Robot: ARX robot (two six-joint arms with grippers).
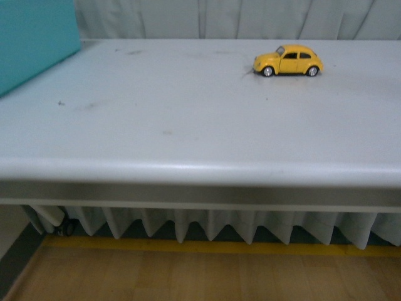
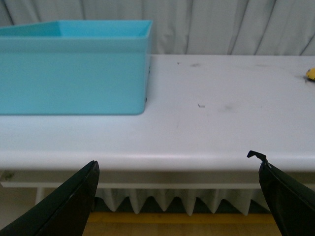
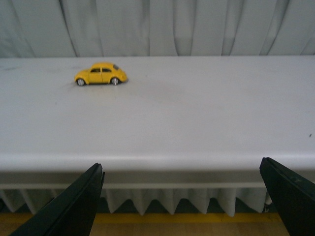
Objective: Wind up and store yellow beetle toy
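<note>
The yellow beetle toy (image 1: 289,61) stands on its wheels at the far right of the white table (image 1: 188,125), side on, nose to the left. It also shows in the right wrist view (image 3: 101,73), and a sliver of it at the edge of the left wrist view (image 2: 311,74). My left gripper (image 2: 178,169) is open and empty, held before the table's front edge. My right gripper (image 3: 181,169) is open and empty, also before the front edge, well short of the toy. Neither arm shows in the front view.
A turquoise open bin (image 2: 74,66) stands at the table's left, also in the front view (image 1: 34,37). A pleated white curtain (image 1: 219,19) hangs behind the table. A white skirt and a yellow floor line (image 1: 219,248) lie below the front edge.
</note>
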